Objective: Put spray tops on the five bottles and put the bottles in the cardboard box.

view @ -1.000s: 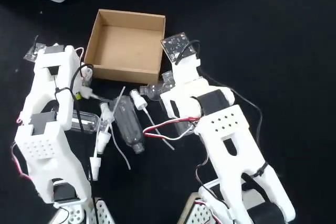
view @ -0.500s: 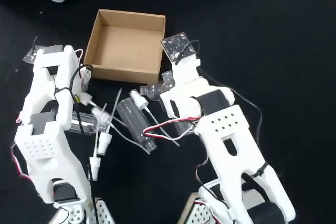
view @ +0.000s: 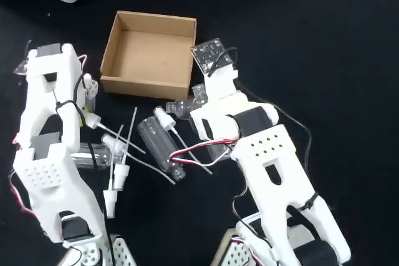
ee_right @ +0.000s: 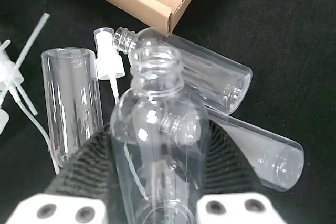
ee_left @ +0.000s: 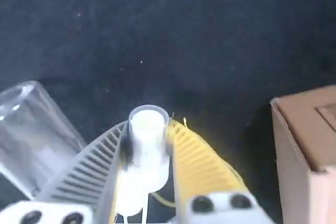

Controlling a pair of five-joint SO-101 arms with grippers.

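From above, we see a clear bottle (view: pixel 181 108) just beside the near corner of the box (view: pixel 146 86). The left gripper (ee_left: pixel 149 129) pinches a white spray top (ee_left: pixel 148 153) lengthwise, its head pointing outward. The right gripper (ee_right: pixel 157 129) clamps the bottle along its length, open threaded neck toward the box.

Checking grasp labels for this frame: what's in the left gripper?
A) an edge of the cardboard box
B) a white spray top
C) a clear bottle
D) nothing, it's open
B: the left wrist view shows the left gripper shut on a white spray top, while the capless clear bottle sits in the right gripper.
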